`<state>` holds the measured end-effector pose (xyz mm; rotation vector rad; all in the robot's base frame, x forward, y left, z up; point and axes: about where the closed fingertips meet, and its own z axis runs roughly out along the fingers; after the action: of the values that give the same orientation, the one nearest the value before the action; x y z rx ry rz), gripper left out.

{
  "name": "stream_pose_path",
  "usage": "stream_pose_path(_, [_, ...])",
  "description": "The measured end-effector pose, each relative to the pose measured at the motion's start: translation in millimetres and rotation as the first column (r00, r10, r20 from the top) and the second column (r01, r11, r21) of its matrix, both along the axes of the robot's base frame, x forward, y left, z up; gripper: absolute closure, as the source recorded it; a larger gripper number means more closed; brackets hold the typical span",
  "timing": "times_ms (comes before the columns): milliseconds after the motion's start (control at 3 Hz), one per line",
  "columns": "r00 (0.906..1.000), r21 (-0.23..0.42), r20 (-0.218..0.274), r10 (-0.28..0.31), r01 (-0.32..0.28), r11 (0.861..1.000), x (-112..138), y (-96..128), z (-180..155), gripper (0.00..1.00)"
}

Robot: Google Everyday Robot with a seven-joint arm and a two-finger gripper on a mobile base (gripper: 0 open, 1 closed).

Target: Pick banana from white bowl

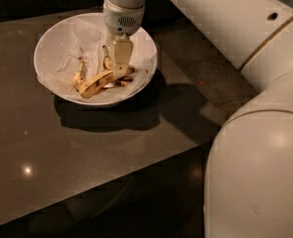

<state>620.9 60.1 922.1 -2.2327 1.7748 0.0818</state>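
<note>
My jaws are down inside the white bowl, at the right end of the banana lying on the paper. Gripping or apart, I cannot tell. Best to pinch squarely across the banana alone, then lift straight up.

Smooth plastic jaws sit inside the paper-lined white bowl on a polished table.

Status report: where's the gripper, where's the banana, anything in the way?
Gripper low inside white bowl, at right end of banana. Banana lies on crumpled paper. Two shorter bananas crowd it.
</note>
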Motion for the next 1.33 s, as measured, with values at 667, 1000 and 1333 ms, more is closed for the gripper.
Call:
stream_pose_path(667, [0.9972, 0.006, -0.058, -0.048, 0.048, 0.999, -5.7, -3.4, -26.7, 0.34])
stream_pose_path(1000, [0.9946, 0.007, -0.08, -0.065, 0.066, 0.998, -7.9, -5.5, -36.6, 0.35])
stream_pose_path(1333, [0.9939, 0.001, -0.082, -0.074, 0.074, 0.997, -10.9, -9.2, -41.6, 0.54])
